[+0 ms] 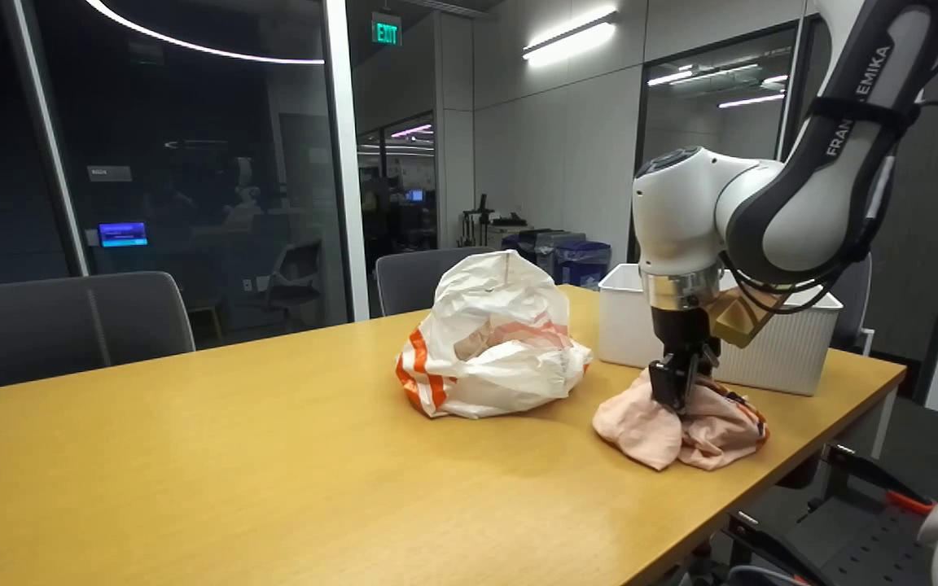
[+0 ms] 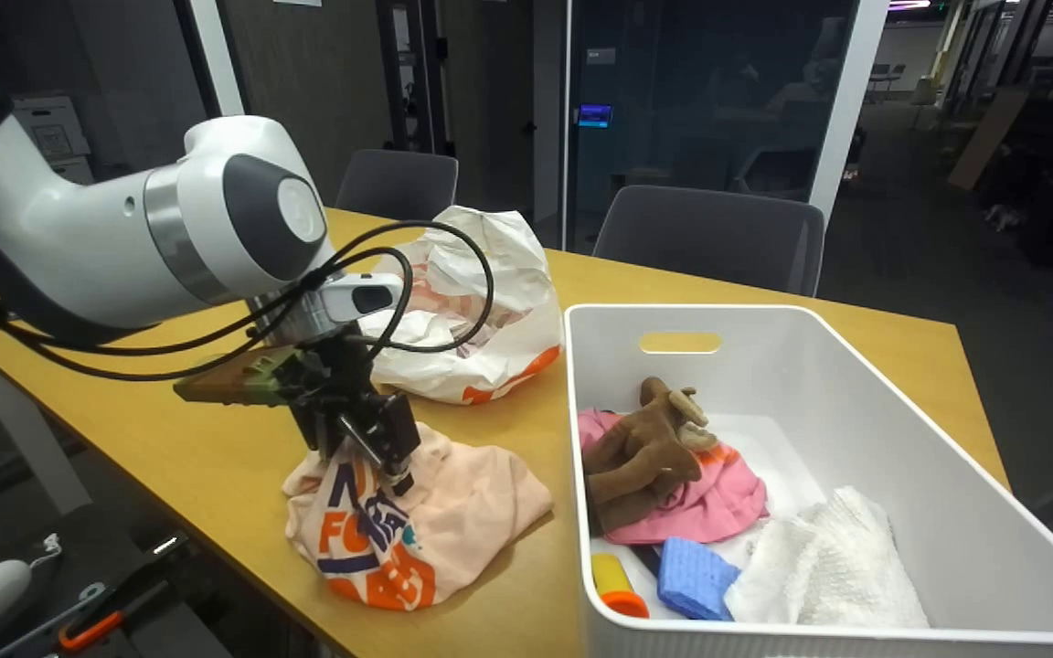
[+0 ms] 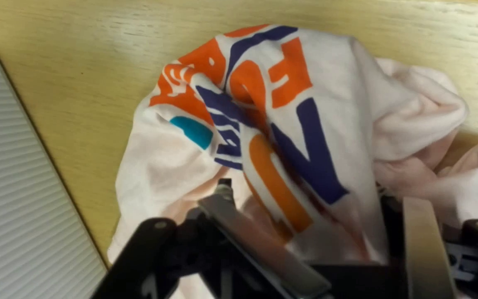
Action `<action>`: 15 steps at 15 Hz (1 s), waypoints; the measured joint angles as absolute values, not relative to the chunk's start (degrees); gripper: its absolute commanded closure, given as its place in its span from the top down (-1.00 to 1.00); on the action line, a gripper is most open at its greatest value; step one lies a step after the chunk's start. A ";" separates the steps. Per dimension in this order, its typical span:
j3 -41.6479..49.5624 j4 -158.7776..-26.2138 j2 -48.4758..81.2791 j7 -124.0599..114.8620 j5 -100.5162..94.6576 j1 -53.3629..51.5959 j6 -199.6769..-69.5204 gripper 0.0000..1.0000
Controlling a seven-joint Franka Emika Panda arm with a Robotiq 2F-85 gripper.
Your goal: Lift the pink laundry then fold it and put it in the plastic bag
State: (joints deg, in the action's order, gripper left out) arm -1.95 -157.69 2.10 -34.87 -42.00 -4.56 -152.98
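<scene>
Pale-pink printed cloth (image 1: pixel 640 427) is bunched on the yellow worktop (image 1: pixel 233 472), lower right of the frame in an exterior view. Wrist view has it mid-frame, orange and navy lettering plus a teal patch facing the camera. Claw (image 3: pixel 311 197) is down in the cloth, fingers (image 3: pixel 425 249) wide apart, a fold lying between them; can't tell if either finger presses on it.

White plastic bag (image 1: pixel 510 382), orange stripes, sits just left of the cloth, near frame centre; cloth is outside it. Mouth gapes; pinkish areas in there, can't tell print from contents.

Rigid white box (image 2: pixel 755 366) takes the lower right of the frame in an exterior view, just right of the cloth. In it: brown plush toy (image 2: pixel 645 457) on a brighter pink cloth (image 2: pixel 723 503), blue sponge (image 2: pixel 696 580), white towel (image 2: pixel 833 567) beside that, yellow tub (image 2: pixel 611 574) with orange lid. Grey chair (image 2: pixel 714 238) at the worktop's far edge, upper part of frame, right of centre.

Franka arm (image 1: pixel 681 212) reaches down from upper right in an exterior view.
</scene>
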 measured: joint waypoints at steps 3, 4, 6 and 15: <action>-1.95 -157.27 0.46 -34.74 -38.27 -4.43 -152.96 1.00; -1.95 -157.18 -0.01 -34.70 -36.41 -4.43 -152.96 1.00; -1.95 -157.23 -0.14 -33.99 -30.33 -4.40 -152.64 1.00; 0.20 -157.98 10.04 -32.00 -17.88 -4.29 -156.96 1.00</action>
